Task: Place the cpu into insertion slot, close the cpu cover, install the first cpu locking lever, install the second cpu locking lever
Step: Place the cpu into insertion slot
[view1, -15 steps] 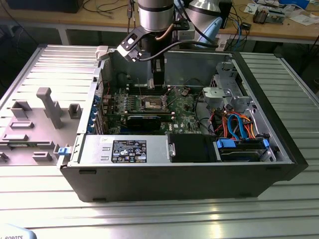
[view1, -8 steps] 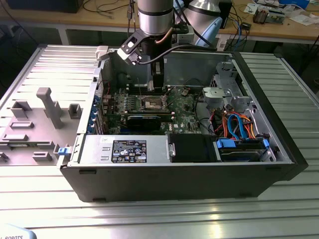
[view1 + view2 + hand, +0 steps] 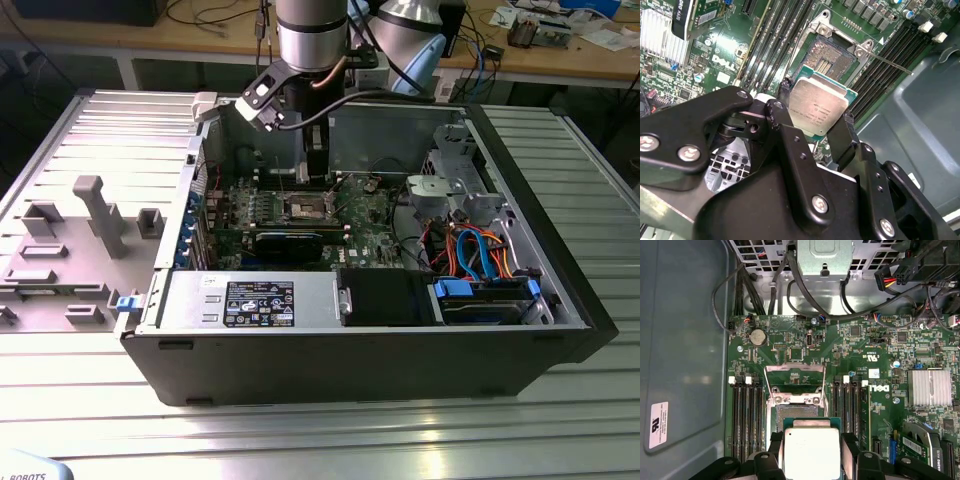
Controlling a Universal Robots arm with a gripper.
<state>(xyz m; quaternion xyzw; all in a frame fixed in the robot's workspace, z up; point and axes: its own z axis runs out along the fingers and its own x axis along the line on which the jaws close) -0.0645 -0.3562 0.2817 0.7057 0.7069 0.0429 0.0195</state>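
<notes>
My gripper (image 3: 811, 444) is shut on the cpu (image 3: 811, 452), a flat square chip with a dull silver top, its two black fingers (image 3: 842, 132) clamping opposite edges. In both wrist views the cpu (image 3: 817, 104) hangs level just above the green motherboard, close beside the insertion slot (image 3: 796, 412), partly overlapping its near edge. The dark insertion slot (image 3: 832, 55) lies bare. The cpu cover (image 3: 795, 374), a thin silvery frame, is swung open at the slot's far side. A thin lever rod (image 3: 890, 64) sticks out beside the socket. In the exterior view the gripper (image 3: 315, 178) reaches down inside the computer case above the slot (image 3: 308, 207).
Black memory slots (image 3: 747, 415) flank the socket on both sides. A ribbed silver heatsink (image 3: 928, 386) and a card (image 3: 288, 243) sit nearby. Cables and a drive cage (image 3: 470, 230) fill the exterior view's right end of the case. The case wall (image 3: 685, 365) stands close.
</notes>
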